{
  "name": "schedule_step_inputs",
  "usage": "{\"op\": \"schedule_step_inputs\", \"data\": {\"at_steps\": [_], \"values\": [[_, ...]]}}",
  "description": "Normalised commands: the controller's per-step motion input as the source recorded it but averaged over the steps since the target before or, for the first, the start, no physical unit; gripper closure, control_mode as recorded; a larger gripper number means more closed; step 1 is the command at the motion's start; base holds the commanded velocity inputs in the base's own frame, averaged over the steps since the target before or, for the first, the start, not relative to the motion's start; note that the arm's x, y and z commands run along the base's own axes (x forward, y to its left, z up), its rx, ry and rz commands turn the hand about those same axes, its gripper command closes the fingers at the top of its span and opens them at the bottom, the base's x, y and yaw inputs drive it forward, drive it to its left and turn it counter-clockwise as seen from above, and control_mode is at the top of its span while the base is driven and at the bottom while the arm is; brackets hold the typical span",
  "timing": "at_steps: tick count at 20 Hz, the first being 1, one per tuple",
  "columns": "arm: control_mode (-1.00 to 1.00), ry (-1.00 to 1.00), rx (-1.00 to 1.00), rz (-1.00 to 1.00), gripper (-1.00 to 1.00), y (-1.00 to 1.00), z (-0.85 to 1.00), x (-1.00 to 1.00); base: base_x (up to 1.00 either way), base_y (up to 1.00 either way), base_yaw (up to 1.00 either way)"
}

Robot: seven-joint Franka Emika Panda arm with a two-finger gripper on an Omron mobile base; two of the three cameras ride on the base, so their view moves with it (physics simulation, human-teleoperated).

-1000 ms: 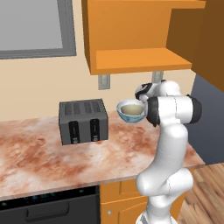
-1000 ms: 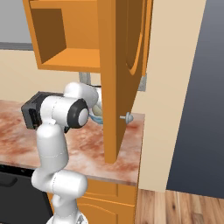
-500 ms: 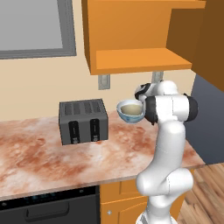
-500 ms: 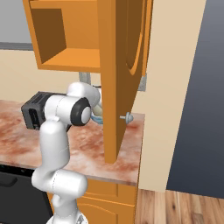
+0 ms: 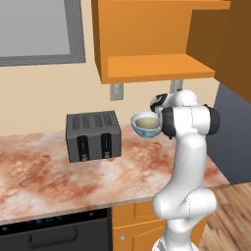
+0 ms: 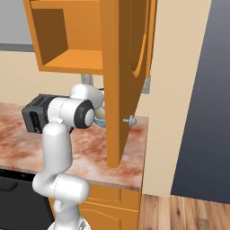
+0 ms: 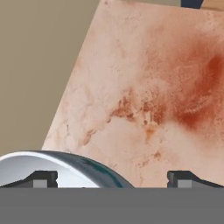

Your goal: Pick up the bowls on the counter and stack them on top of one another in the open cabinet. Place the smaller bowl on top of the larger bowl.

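The larger bowl (image 5: 146, 125), white with a blue pattern and a pale inside, is at the back of the counter (image 5: 49, 171), close to the wall and right beside my wrist. I cannot tell whether it rests on the counter or hangs above it. In the hand view my gripper (image 7: 113, 178) stands open and wide, straddling the rim of the larger bowl (image 7: 65, 164): one fingertip (image 7: 43, 178) is over its inside, the other is outside it over the marbled counter (image 7: 166, 96). The cabinet (image 5: 157, 66) is open above. The smaller bowl is out of view.
A dark toaster (image 5: 93, 136) stands on the counter left of the bowl. The open cabinet door (image 6: 119, 81) hangs down close to the right of the arm, with a small knob (image 6: 131, 120). A black appliance front (image 5: 54, 233) sits under the counter.
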Motion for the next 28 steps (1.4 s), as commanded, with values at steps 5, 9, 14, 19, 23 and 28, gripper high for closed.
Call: {"op": "schedule_step_inputs", "data": {"at_steps": [5,9,14,19,23,28], "values": [[-1.0,0.01,0.0,0.02,-1.0,0.0,-0.06,0.12,0.0,0.0,0.0],[-1.0,0.0,0.0,0.03,-1.0,0.0,-0.06,0.04,0.0,0.0,0.0],[-1.0,0.0,0.0,0.04,-1.0,0.0,0.0,0.0,0.0,0.0,0.0],[-1.0,0.0,0.0,0.05,-1.0,0.0,0.0,0.0,0.0,0.0,0.0],[-1.0,0.0,0.0,0.04,-1.0,0.0,0.0,0.0,0.0,0.0,0.0],[-1.0,0.0,0.01,0.05,-1.0,0.0,0.02,-0.03,0.0,0.0,0.0]]}}
